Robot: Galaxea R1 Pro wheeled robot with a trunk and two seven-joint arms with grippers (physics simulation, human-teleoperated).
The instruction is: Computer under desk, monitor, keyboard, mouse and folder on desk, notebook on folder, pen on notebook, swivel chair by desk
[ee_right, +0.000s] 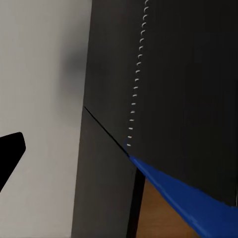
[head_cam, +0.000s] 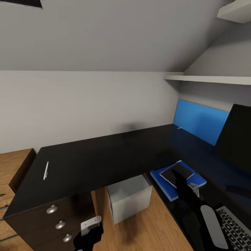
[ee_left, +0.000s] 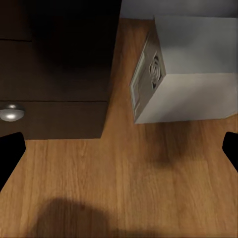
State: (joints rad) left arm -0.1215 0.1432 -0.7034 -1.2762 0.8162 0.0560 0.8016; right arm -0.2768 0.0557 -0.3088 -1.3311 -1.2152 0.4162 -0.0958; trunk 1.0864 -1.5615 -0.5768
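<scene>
The glossy black desk runs along two walls. A blue folder lies on its right wing, and a dark spiral-bound notebook rests on top of it. My right gripper hovers open at the notebook's near end. Its wrist view shows the notebook, the folder and one fingertip. The white pen lies alone on the left wing. The pale computer stands under the desk. The monitor and keyboard are at the right. My left gripper hangs open over the floor.
The dark drawer unit with silver knobs stands beside the computer. A light wooden chest of drawers sits at far left. A blue wall panel and white shelf lie behind the desk under a sloped ceiling.
</scene>
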